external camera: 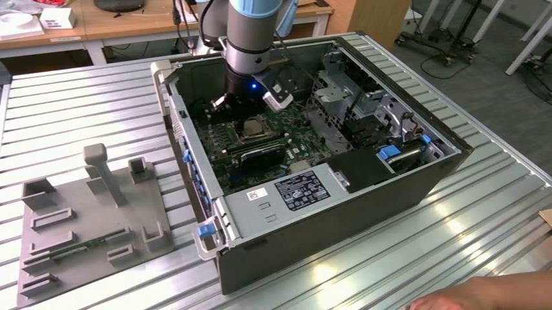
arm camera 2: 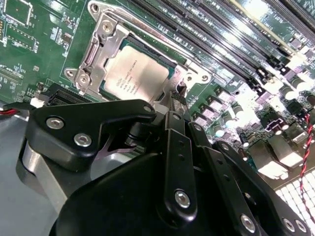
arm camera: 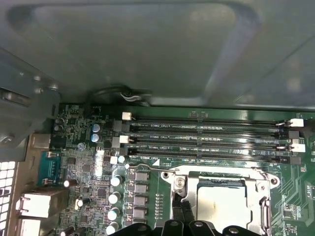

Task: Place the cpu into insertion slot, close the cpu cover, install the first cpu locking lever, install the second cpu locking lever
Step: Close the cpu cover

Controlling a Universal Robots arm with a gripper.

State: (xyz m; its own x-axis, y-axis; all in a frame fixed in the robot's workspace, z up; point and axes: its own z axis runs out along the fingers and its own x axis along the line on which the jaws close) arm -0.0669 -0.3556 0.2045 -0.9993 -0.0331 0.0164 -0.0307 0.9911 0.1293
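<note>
The cpu (arm camera 2: pixel 134 73) lies flat in the insertion slot (external camera: pixel 253 129) on the green motherboard, silvery top up, also seen in the first wrist view (arm camera: pixel 221 202). The cpu cover (arm camera 2: pixel 93 55), a silvery frame, lies down around the chip's edges (arm camera: pixel 262 191). A thin wire locking lever (arm camera 2: pixel 152 22) runs along the socket's side next to the memory slots. My black gripper (arm camera 2: pixel 175 101) hangs just above the socket's edge, shut, its tips at the frame's corner (arm camera: pixel 182 210). In the exterior view the gripper (external camera: pixel 231 106) reaches down inside the open computer case.
Long black memory slots (arm camera: pixel 206 142) run beside the socket. The case wall (arm camera: pixel 147 49) stands close behind them. A drive cage (external camera: pixel 345 97) fills the case's right side. A grey fixture plate (external camera: pixel 86 219) lies on the table at the exterior view's left. A hand (external camera: pixel 483 297) shows at the lower right.
</note>
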